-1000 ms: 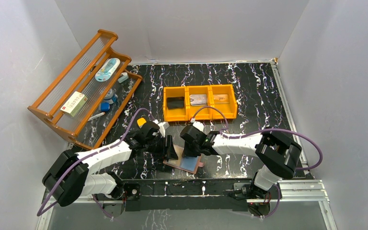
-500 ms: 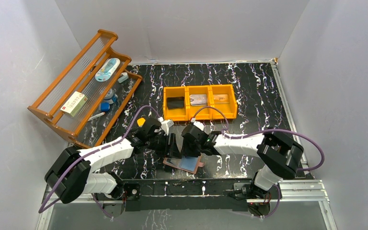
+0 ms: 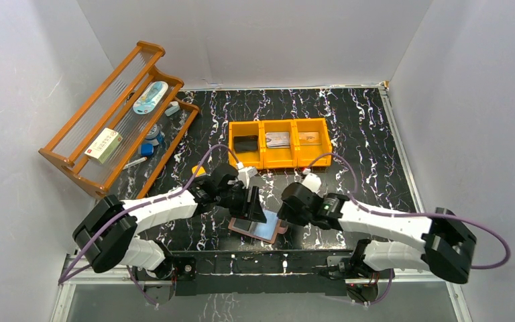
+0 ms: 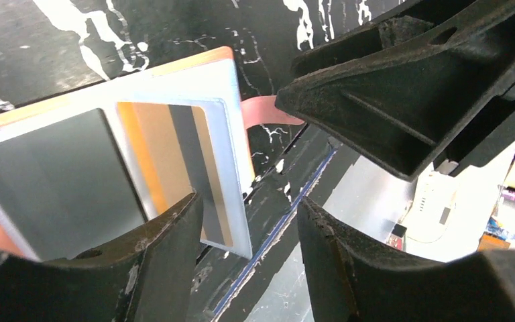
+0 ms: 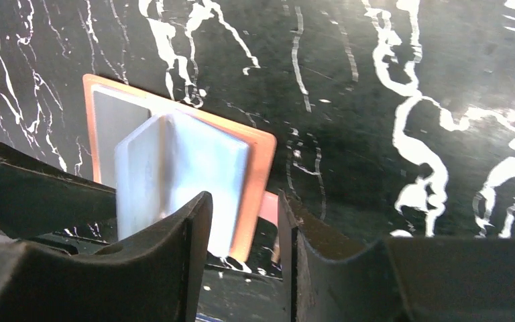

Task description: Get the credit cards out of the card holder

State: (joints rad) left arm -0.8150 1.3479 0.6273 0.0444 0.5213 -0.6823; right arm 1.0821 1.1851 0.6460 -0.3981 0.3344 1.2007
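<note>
The card holder (image 3: 260, 229) lay open and flat on the black marbled table (image 3: 362, 127), close to the middle of its near edge, its pink snap tab (image 4: 268, 111) pointing toward the right side. A yellow-orange credit card (image 4: 174, 164) with a dark stripe sat in a slot of the pale blue lining, and one lining flap (image 5: 174, 174) stood raised.

The left gripper (image 4: 248, 221) hung low over the holder with its fingers spread wide, pinching nothing. The right gripper (image 5: 243, 201) hovered just beside the holder's right edge, fingers slightly parted and empty, its black body crowding the left wrist view.

Toward the middle of the table sat an orange three-compartment tray (image 3: 279, 161) with cards in it. A wooden rack (image 3: 74, 127) of small items filled the far left corner.
</note>
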